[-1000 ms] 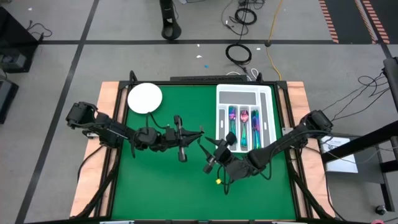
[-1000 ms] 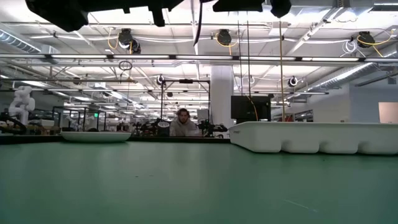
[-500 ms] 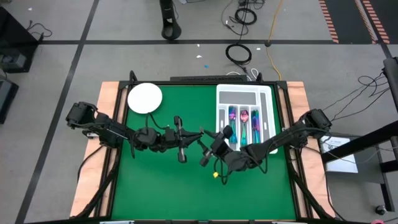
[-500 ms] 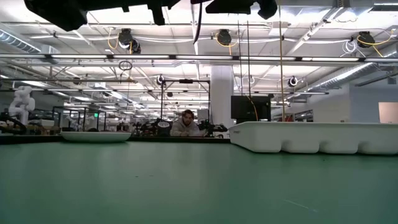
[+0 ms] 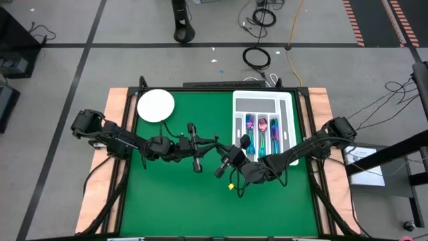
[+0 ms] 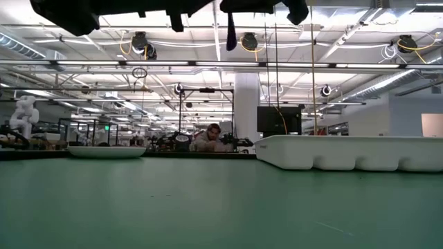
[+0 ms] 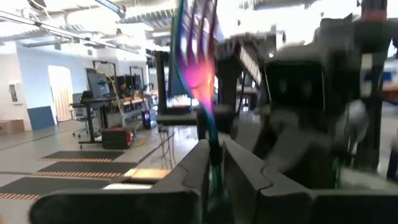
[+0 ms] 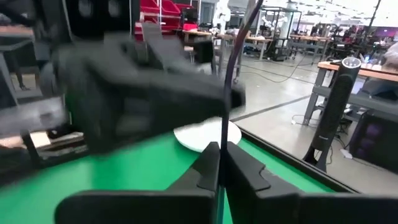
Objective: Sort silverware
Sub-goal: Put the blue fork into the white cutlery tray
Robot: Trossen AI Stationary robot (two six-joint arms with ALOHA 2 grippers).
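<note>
- The green table mat (image 5: pixel 167 194) is bare under the two arms, which meet above its middle. No loose silverware shows on it.
- The white compartmented tray (image 5: pixel 264 96) sits at the far right of the mat. It is close to the right arm and well apart from the left arm's base. Iridescent pieces (image 5: pixel 262 128) already lie lengthwise in its slots.
- The round white plate (image 5: pixel 156 106) is at the far left, with nothing visible on it.
- The left gripper (image 5: pixel 211 142) hangs over the centre with its fingers opening to let go of the fork's handle. Its wrist view shows them slightly apart on either side of the stem, with the tines rising away from them.
- The right gripper (image 5: pixel 225 151) faces it, just beside and tray-side. In its own view the fingers (image 8: pixel 208 163) are drawn together with a slim dark stem between them, so I judge that it grips the same fork.
- The fork (image 7: pixel 199 68), pink and teal, is held in the air between the two claws, clear of the mat. In the low view it (image 6: pixel 230 31) hangs close to upright.
- The tray lies behind the right gripper and away from the left one. The right arm is therefore the nearer carrier, and the fork's long axis would have to tip level to line up with a slot.
</note>
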